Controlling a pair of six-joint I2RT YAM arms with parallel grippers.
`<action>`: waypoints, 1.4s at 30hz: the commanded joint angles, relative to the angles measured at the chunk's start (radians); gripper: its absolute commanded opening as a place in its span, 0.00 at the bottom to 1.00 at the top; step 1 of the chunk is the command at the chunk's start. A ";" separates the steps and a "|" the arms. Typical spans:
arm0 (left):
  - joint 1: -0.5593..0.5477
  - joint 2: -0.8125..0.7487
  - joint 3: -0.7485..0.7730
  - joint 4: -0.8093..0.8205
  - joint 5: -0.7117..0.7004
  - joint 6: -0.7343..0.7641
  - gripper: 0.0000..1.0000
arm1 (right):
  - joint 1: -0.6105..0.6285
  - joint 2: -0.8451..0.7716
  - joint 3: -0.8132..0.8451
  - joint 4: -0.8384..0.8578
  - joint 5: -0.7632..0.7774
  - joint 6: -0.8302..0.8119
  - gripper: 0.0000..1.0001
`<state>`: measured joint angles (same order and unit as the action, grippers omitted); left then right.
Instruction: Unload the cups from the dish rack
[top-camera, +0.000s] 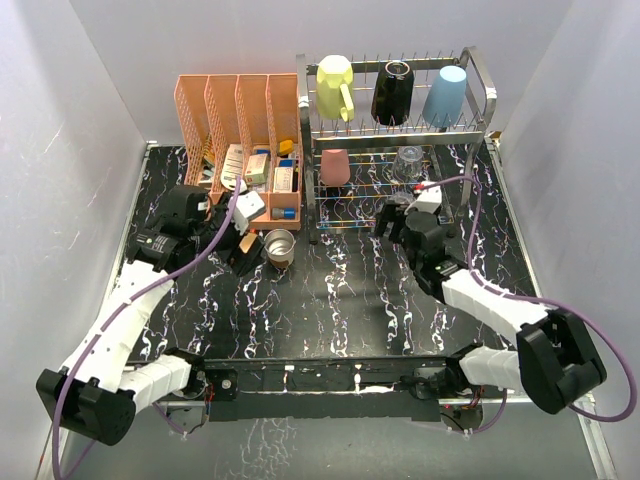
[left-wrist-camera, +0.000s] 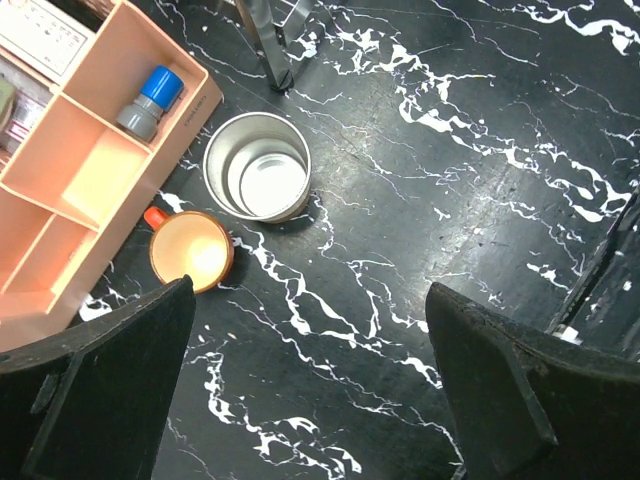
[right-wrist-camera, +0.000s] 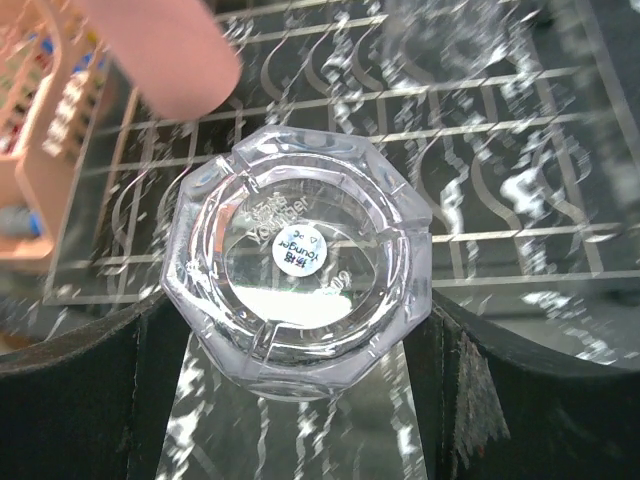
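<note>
The dish rack (top-camera: 480, 90) stands at the back right. Its top tier holds a pale yellow mug (top-camera: 335, 87), a black mug (top-camera: 392, 92) and a light blue tumbler (top-camera: 445, 95). The lower tier holds a pink tumbler (top-camera: 335, 167) and a clear glass (top-camera: 407, 165). My right gripper (top-camera: 395, 225) is at the rack's front, shut on a second clear glass (right-wrist-camera: 297, 258), upside down over the lower wire shelf (right-wrist-camera: 500, 240). My left gripper (left-wrist-camera: 310, 380) is open and empty above the table. A steel cup (left-wrist-camera: 257, 180) and a small orange-red cup (left-wrist-camera: 191, 250) stand upright just beyond it.
The peach organizer (top-camera: 240, 120) with small bottles and boxes stands at the back left, right next to the two cups on the table (top-camera: 350, 300). White walls close in the table on three sides.
</note>
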<state>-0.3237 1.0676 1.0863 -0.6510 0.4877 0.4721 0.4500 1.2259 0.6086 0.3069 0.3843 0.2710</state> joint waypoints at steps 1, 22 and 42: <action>0.002 -0.048 -0.036 0.054 0.069 0.102 0.97 | 0.093 -0.082 -0.025 -0.060 -0.039 0.190 0.59; -0.001 -0.251 -0.253 0.203 0.183 0.361 0.94 | 0.348 0.031 0.025 0.148 -0.527 1.114 0.57; -0.008 -0.299 -0.277 0.334 0.239 0.161 0.59 | 0.488 0.242 0.102 0.498 -0.613 1.518 0.59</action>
<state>-0.3294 0.7761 0.8055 -0.3546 0.6964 0.6842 0.9131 1.4624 0.6476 0.6636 -0.2180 1.7229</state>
